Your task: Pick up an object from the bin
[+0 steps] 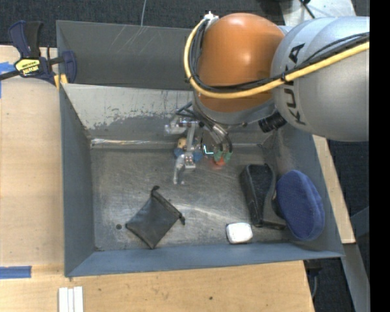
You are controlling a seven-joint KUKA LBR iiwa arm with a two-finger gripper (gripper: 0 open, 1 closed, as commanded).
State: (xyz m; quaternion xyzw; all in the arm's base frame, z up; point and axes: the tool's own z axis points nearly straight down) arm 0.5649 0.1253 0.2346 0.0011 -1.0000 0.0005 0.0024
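My gripper [199, 162] hangs over the back middle of the bin, below the arm's orange cover. Its fingers stand apart, open, with nothing between them; the left fingertip [181, 171] is close to the bin floor. A crumpled black cloth pouch [153, 220] lies in front of it, to the left, apart from the fingers. A black, elongated case [259, 192] lies to the gripper's right on the floor.
A blue oval padded thing [301, 204] leans against the right wall, touching the black case. A small white rounded block [239, 233] sits near the front wall. Bare floor spreads left of the gripper.
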